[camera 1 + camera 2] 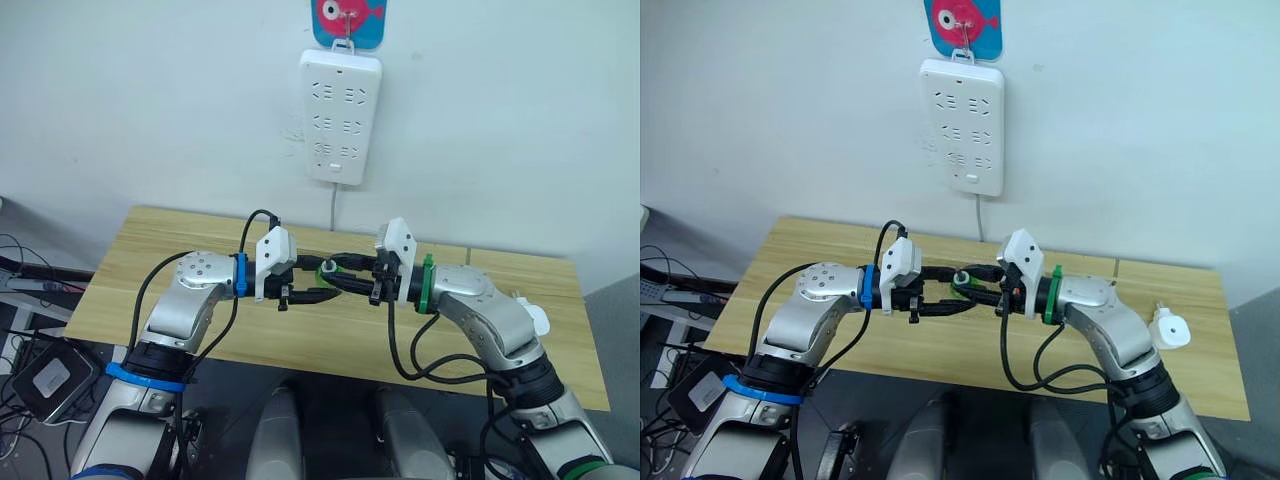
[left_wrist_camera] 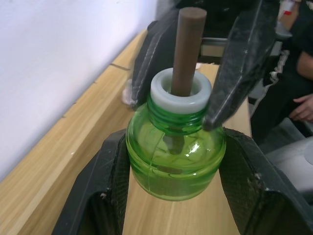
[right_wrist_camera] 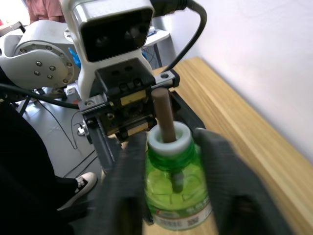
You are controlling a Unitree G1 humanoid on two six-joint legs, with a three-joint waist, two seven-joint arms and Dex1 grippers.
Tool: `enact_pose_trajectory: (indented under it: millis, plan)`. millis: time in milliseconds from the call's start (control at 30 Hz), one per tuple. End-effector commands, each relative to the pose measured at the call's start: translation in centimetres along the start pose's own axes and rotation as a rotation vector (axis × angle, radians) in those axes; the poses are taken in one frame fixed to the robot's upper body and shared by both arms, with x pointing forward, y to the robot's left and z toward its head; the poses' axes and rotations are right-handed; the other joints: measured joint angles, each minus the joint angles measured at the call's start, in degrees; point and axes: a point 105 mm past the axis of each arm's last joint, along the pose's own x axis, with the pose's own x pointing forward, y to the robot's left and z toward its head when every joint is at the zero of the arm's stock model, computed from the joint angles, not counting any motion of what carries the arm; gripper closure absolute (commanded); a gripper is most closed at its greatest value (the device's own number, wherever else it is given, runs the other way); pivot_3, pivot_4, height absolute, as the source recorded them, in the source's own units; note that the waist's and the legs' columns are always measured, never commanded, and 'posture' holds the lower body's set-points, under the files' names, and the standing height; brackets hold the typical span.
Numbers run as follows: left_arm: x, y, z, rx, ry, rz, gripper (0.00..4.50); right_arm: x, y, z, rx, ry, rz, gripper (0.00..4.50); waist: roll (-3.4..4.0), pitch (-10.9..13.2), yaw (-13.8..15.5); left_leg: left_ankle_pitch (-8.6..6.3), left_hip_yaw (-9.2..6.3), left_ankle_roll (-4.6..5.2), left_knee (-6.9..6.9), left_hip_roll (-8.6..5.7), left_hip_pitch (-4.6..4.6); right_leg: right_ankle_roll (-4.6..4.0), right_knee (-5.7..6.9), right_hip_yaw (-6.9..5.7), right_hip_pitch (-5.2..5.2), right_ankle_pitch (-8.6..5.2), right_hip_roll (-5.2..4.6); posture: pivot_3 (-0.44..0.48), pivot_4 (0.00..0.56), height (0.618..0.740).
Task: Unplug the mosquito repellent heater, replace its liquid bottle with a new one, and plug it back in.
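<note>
Over the middle of the wooden surface (image 1: 150,250), both pincers grip one green liquid bottle (image 2: 175,159). The left pincer (image 2: 171,161) clamps its belly; the right pincer (image 3: 168,169) clamps below the white collar. The mosquito repellent heater (image 1: 1169,330) lies near the surface's right edge.

Power strip (image 1: 341,116) on wall behind table (image 1: 150,260), heater (image 1: 1169,330) at table's right

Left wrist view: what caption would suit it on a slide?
Green liquid bottle with a brown wick, gripped between both grippers' black fingers above the wooden table.
</note>
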Motion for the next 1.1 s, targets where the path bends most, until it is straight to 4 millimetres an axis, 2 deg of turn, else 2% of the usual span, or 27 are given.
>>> enact_pose_trajectory:
  millis: [33, 200, 233, 400, 433, 467, 567, 667, 800, 1100]
  plan:
    - [0.3, -0.3, 1.7, 0.017, -0.062, -0.016, 2.27, 0.3, 0.4, 0.6, -0.055, -0.027, 0.014, 3.65, -0.04, -0.03, 0.01, 0.0, -0.01, 0.0, 0.0, 0.0, 0.0, -0.01, 0.0, -0.02, 0.0, 0.0, 0.0, -0.006, 0.246, 0.74]
    - [0.2, -0.1, 2.2, -0.025, -0.097, 0.016, 2.27, -0.8, -0.2, 1.5, 0.032, -0.097, -0.038, 3.65, -0.11, -0.08, 0.04, 0.0, -0.02, 0.0, 0.0, 0.0, -0.01, -0.2, 0.0, -0.03, 0.0, 0.13, 0.0, -0.001, 0.238, 0.74]
    - [0.1, 0.0, 2.6, -0.036, -0.122, 0.034, 1.55, -1.3, -0.8, 1.9, 0.095, -0.126, -0.074, 3.65, -0.11, -0.08, 0.05, 0.0, -0.03, 0.0, 0.0, 0.0, -0.01, -0.21, 0.01, -0.04, 0.01, 0.13, 0.0, 0.0, 0.237, 0.74]
    - [-0.1, 0.6, 4.9, -0.114, -0.295, 0.16, 0.11, -4.6, -3.8, 3.3, 0.476, -0.306, -0.285, 3.65, -0.33, -0.27, 0.11, 0.02, -0.1, -0.02, 0.04, 0.0, -0.02, -0.23, 0.11, -0.1, 0.03, 0.16, -0.04, -0.005, 0.234, 0.74]
    - [-0.1, 0.7, 5.4, -0.123, -0.33, 0.187, 0.0, -5.1, -4.0, 3.5, 0.55, -0.34, -0.303, 3.65, -0.35, -0.31, 0.12, 0.02, -0.11, -0.02, 0.05, 0.01, -0.02, -0.23, 0.12, -0.1, 0.04, 0.16, -0.04, -0.005, 0.234, 0.74]
    - [0.0, 0.8, 5.8, -0.122, -0.355, 0.208, 0.0, -5.5, -4.1, 3.6, 0.618, -0.372, -0.312, 3.65, -0.37, -0.32, 0.11, 0.02, -0.11, -0.03, 0.05, 0.0, -0.02, -0.23, 0.12, -0.1, 0.05, 0.17, -0.05, -0.005, 0.232, 0.74]
    - [0.9, 0.8, 7.2, 0.026, -0.392, 0.29, 0.0, -6.4, -3.9, 4.3, 0.808, -0.477, -0.299, 3.65, -0.39, -0.36, 0.09, 0.01, -0.11, -0.02, 0.05, 0.0, -0.01, -0.22, 0.12, -0.1, 0.06, 0.17, -0.05, -0.003, 0.231, 0.74]
    - [1.7, 0.9, 7.5, 0.166, -0.394, 0.356, 0.0, -6.4, -3.4, 5.0, 0.908, -0.528, -0.266, 3.65, -0.38, -0.38, -0.09, 0.01, -0.05, -0.02, 0.05, -0.02, -0.01, -0.22, 0.11, -0.04, 0.05, 0.18, -0.04, -0.006, 0.228, 0.74]
    - [2.7, 0.7, 7.9, 0.281, -0.407, 0.383, 0.0, -6.6, -3.6, 5.7, 0.963, -0.559, -0.284, 3.65, -0.4, -0.59, -0.22, 0.01, -0.01, -0.01, 0.05, -0.05, 0.0, -0.19, 0.11, 0.03, 0.05, 0.19, -0.03, -0.007, 0.226, 0.74]
    - [3.7, 1.2, 8.3, 0.299, -0.456, 0.452, 0.0, -5.9, -3.4, 6.3, 0.982, -0.553, -0.285, 3.65, -0.4, -0.68, -0.7, 0.01, -0.02, 0.0, 0.05, -0.05, -0.02, -0.18, 0.1, 0.03, 0.05, 0.19, -0.02, -0.012, 0.229, 0.74]
